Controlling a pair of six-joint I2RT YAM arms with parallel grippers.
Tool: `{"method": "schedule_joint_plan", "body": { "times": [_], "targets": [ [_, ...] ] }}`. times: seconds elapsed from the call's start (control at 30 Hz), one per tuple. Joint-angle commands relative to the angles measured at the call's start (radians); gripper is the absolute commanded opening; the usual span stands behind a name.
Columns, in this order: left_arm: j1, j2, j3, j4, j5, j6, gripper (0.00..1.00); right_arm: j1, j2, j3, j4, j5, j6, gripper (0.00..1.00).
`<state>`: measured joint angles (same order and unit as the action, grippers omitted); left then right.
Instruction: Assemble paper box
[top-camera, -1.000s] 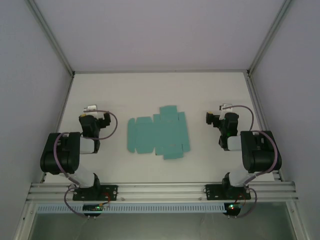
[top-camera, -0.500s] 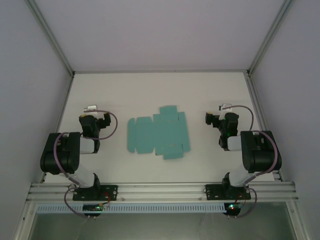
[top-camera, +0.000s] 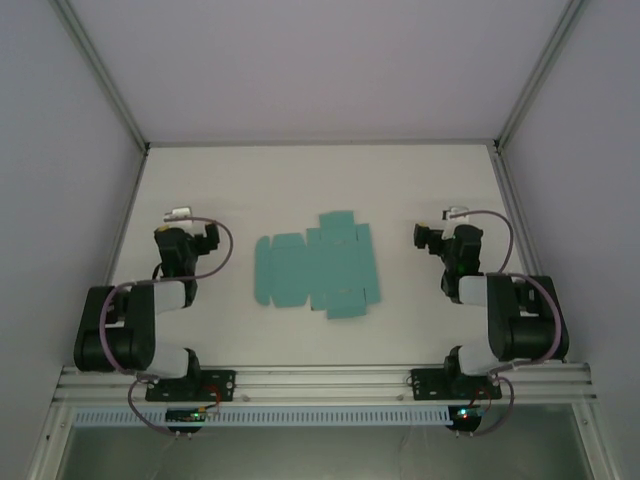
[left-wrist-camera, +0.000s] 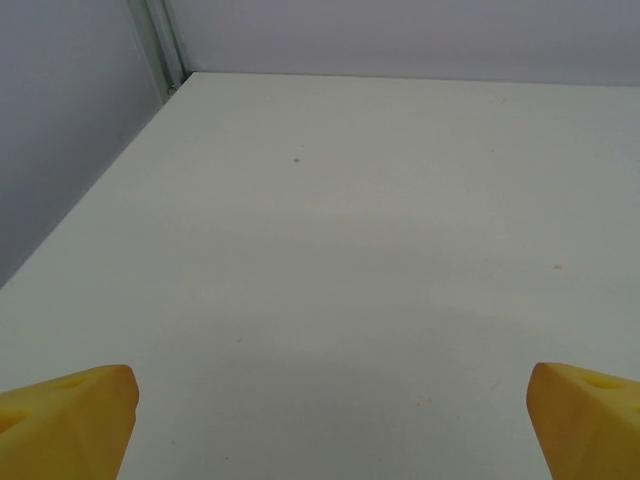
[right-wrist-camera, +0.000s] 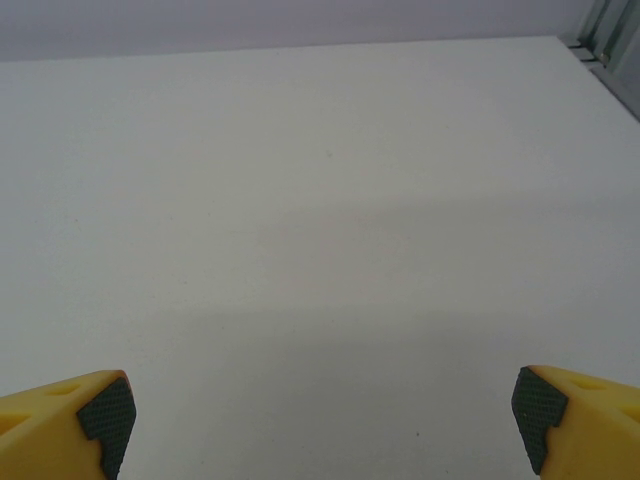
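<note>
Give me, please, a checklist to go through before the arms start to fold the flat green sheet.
1. Paper box lies flat and unfolded on the table, between the two arms: ok.
2. Left gripper open, holding nothing: ok.
3. Right gripper open, holding nothing: ok.
4. Both grippers apart from the paper box, not touching it: ok.
5. Fold lines already creased: cannot tell, too small in the top view.
</note>
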<state>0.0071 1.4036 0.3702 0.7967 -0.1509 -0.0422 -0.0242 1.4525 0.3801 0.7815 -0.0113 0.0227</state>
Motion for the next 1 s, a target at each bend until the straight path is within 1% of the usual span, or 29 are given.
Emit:
{"method": "schedule_joint_plan", "body": {
  "times": [0.0, 0.1, 0.2, 0.23, 0.3, 0.33, 0.37, 0.47, 0.5, 0.57, 0.63, 0.7, 0.77, 0.87, 0.97],
  "targets": [
    [-0.009, -0.082, 0.09, -0.196, -0.042, -0.029, 1.0, 0.009, -0.1, 0.075, -0.189, 0.043, 0.01, 0.99],
    [-0.032, -0.157, 0.183, -0.419, 0.003, -0.127, 1.0, 0.045, -0.189, 0.211, -0.512, 0.051, 0.048, 0.98],
    [-0.091, -0.197, 0.256, -0.601, 0.014, -0.228, 1.0, 0.136, -0.226, 0.347, -0.807, 0.041, 0.141, 0.9],
    [-0.113, -0.202, 0.271, -0.654, 0.041, -0.267, 1.0, 0.184, -0.228, 0.388, -0.892, 0.014, 0.163, 0.85],
    [-0.151, -0.2, 0.285, -0.719, 0.101, -0.327, 1.0, 0.272, -0.218, 0.437, -0.988, -0.033, 0.214, 0.78],
    [-0.177, -0.192, 0.29, -0.752, 0.131, -0.343, 1.0, 0.316, -0.21, 0.444, -0.995, -0.073, 0.246, 0.72],
    [-0.203, -0.183, 0.293, -0.775, 0.146, -0.352, 1.0, 0.35, -0.198, 0.443, -0.987, -0.111, 0.27, 0.68],
    [-0.28, -0.136, 0.307, -0.835, 0.161, -0.366, 1.0, 0.419, -0.129, 0.439, -0.942, -0.186, 0.352, 0.55],
    [-0.296, -0.119, 0.318, -0.862, 0.175, -0.356, 1.0, 0.438, -0.099, 0.442, -0.931, -0.208, 0.361, 0.52],
    [-0.328, -0.095, 0.333, -0.91, 0.172, -0.346, 1.0, 0.477, -0.028, 0.453, -0.91, -0.237, 0.36, 0.51],
    [-0.337, -0.077, 0.318, -0.905, 0.188, -0.361, 1.0, 0.502, 0.048, 0.461, -0.897, -0.228, 0.356, 0.47],
    [-0.338, -0.07, 0.302, -0.892, 0.23, -0.374, 1.0, 0.505, 0.114, 0.472, -0.916, -0.239, 0.375, 0.44],
    [-0.338, -0.07, 0.282, -0.869, 0.265, -0.392, 0.99, 0.49, 0.176, 0.464, -0.922, -0.199, 0.419, 0.41],
    [-0.337, -0.076, 0.241, -0.821, 0.312, -0.404, 1.0, 0.464, 0.246, 0.419, -0.872, -0.186, 0.457, 0.4],
    [-0.338, -0.071, 0.217, -0.799, 0.342, -0.404, 1.0, 0.444, 0.297, 0.373, -0.813, -0.203, 0.474, 0.4]
  ]
}}
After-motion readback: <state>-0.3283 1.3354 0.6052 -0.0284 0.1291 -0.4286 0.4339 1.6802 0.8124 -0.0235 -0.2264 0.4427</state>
